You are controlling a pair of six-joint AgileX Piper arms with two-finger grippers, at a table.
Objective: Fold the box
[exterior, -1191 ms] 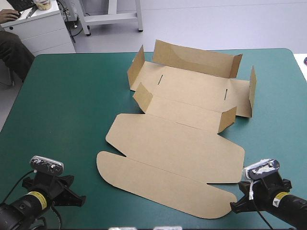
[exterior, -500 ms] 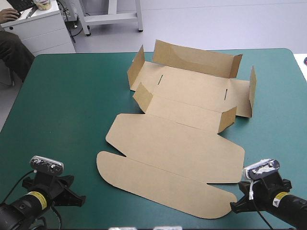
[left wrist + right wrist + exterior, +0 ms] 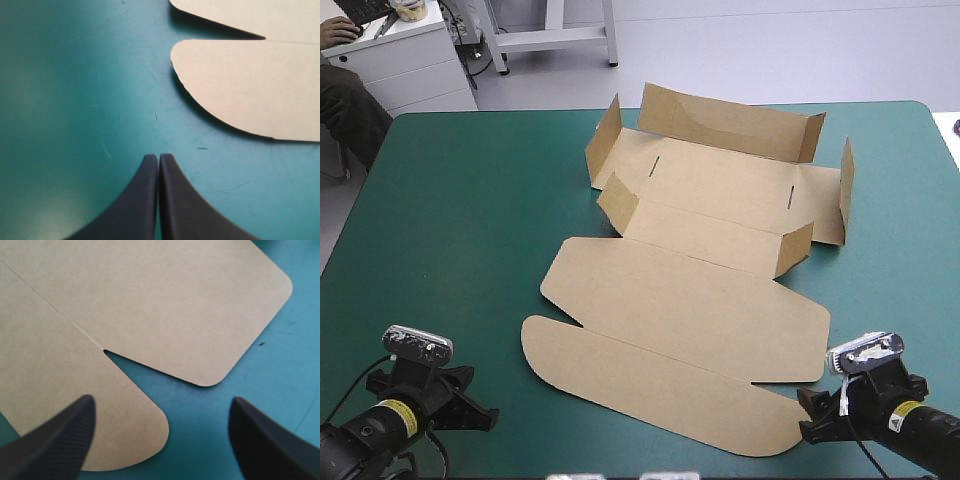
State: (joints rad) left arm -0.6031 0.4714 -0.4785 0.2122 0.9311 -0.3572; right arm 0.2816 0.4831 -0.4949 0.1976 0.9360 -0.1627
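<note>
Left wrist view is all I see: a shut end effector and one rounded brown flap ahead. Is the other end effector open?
Observer: Yes, the right end effector is open, at the other near corner of the box.
Operator: Does it touch the board?
Observer: I cannot tell; one finger stands over the rounded flap.
Operator: Are any walls up?
Observer: Yes, the far wall stands raised, while the lid lies flat.

Plain brown box (image 3: 690, 300) — teal-green cover (image 3: 460, 220), faintly scratched — black jaws.
</note>
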